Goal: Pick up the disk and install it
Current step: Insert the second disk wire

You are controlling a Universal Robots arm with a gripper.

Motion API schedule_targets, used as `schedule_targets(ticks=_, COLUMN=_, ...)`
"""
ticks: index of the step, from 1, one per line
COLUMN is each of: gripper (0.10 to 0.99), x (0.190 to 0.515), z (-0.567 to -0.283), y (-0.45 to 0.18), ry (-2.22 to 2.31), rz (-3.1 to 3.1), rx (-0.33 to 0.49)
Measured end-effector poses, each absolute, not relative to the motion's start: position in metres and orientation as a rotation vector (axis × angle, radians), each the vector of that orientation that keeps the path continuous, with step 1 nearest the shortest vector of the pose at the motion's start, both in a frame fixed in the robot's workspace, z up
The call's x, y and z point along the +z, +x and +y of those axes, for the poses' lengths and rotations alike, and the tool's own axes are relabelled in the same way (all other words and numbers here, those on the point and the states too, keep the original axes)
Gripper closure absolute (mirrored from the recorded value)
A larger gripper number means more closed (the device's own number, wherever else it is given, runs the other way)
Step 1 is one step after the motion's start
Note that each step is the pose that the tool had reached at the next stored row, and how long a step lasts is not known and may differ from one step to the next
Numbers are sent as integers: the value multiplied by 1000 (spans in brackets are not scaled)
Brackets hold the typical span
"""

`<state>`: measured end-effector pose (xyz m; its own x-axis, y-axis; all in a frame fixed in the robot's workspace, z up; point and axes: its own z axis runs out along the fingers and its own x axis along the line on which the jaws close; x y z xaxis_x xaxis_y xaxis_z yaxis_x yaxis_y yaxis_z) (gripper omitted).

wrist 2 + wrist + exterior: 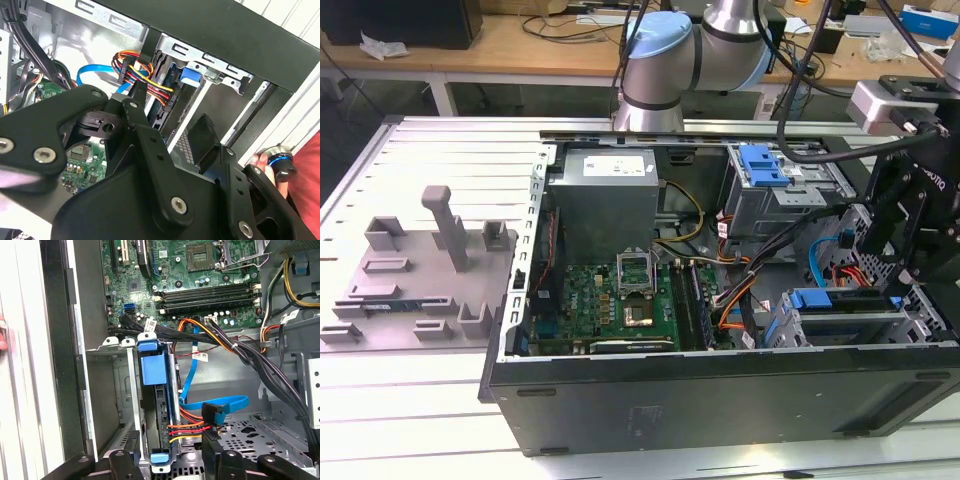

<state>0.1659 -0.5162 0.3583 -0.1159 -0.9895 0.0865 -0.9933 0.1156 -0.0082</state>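
**Disk seated in the drive cage, gripper just above**

Disk [152,405] stands on edge in a slot of the metal drive cage [112,390] at the front corner of the open computer case [720,400], its blue carrier bracket showing at both ends in the first wrist view. In the exterior view the same blue bracket [830,298] lies along the cage's upper edge, towards that view's right. Red, yellow and orange power wires [187,427] and a blue data cable [220,405] run just beside the disk.

The gripper [905,225] hangs directly over the cage on the exterior view's right. Its black fingers [225,462] reach down on either side of the disk's near end, spread apart and holding nothing, and I cannot tell whether they touch the bracket.

A second blue bracket [761,165] sits in the upper bay further back. The motherboard [620,300] lies bare in the case's middle. A grey fixture [430,260] rests on the tabletop [400,400], right beside the case.
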Motion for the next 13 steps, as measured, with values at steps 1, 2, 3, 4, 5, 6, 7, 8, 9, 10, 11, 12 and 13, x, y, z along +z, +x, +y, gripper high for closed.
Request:
schedule_targets(ticks=1, gripper=482, x=358, z=-516, y=166, ry=2048, rz=-2301, rx=98)
schedule_targets(ticks=2, gripper=482, x=358, z=-516, y=166, ry=2048, rz=-2301, rx=98)
schedule_targets(ticks=3, gripper=482, x=358, z=-516, y=166, ry=2048, rz=-2301, rx=98)
schedule_targets(ticks=4, gripper=482, x=358, z=-516, y=166, ry=2048, rz=-2301, rx=98)
schedule_targets(ticks=5, gripper=482, x=358, z=-516, y=166, ry=2048, rz=-2301, rx=98)
schedule_targets(ticks=6, gripper=482, x=358, z=-516, y=166, ry=2048, rz=-2301, rx=99)
schedule_targets(ticks=7, gripper=482, x=361, z=-512, y=166, ry=2043, rz=-2296, rx=105)
schedule_targets(ticks=8, gripper=482, x=371, z=-502, y=166, ry=2036, rz=-2286, rx=111)
schedule_targets(ticks=9, gripper=482, x=379, z=-495, y=166, ry=2028, rz=-2277, rx=113)
schedule_targets(ticks=10, gripper=482, x=383, z=-491, y=166, ry=2017, rz=-2263, rx=115)
schedule_targets(ticks=11, gripper=482, x=384, z=-489, y=166, ry=2008, rz=-2252, rx=115)
schedule_targets(ticks=12, gripper=482, x=384, z=-487, y=166, ry=1997, rz=-2238, rx=116)
schedule_targets(ticks=13, gripper=482, x=385, z=-484, y=166, ry=1977, rz=-2213, rx=117)
